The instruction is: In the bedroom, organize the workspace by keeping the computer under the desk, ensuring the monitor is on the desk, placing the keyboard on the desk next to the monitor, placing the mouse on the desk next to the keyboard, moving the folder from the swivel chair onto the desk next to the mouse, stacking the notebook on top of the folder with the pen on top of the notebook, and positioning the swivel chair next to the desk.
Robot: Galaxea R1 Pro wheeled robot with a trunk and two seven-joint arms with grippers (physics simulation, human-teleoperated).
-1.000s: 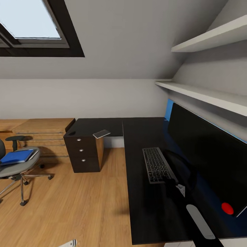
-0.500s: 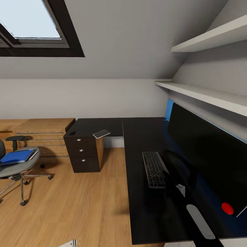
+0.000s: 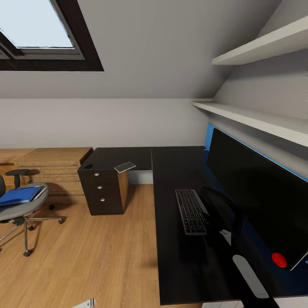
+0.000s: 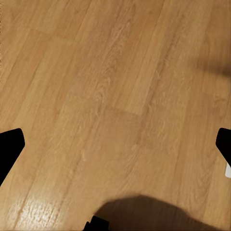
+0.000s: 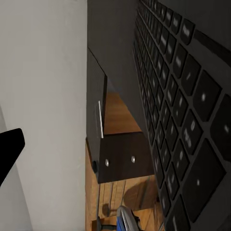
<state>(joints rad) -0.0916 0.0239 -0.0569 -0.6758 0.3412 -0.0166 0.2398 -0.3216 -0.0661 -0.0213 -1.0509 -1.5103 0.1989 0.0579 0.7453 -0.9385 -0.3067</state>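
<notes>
The black L-shaped desk (image 3: 171,171) runs along the right wall, with the wide black monitor (image 3: 256,201) standing on it. In front of the monitor's base lies the dark grey keyboard (image 3: 191,211), lengthwise. My right gripper (image 3: 210,229) is low at the keyboard's near end. In the right wrist view the keyboard (image 5: 187,110) is very close, one black fingertip (image 5: 9,149) stands far out to the side, and the keys hide the other. The grey notebook (image 3: 125,167) rests over the drawer unit (image 3: 102,190). The blue folder (image 3: 19,195) lies on the swivel chair (image 3: 21,209). My left gripper (image 4: 115,149) hangs open over floor.
Low light-wood cabinets (image 3: 47,164) stand along the back wall behind the chair. Two white shelves (image 3: 256,119) jut out above the monitor. A small dark object (image 3: 88,166) sits on the desk's far left end. Wooden floor (image 3: 94,252) lies between chair and desk.
The keyboard has slid a little along the desk toward me, with my right gripper at its near end. The whole view has shifted slightly, so the camera moved.
</notes>
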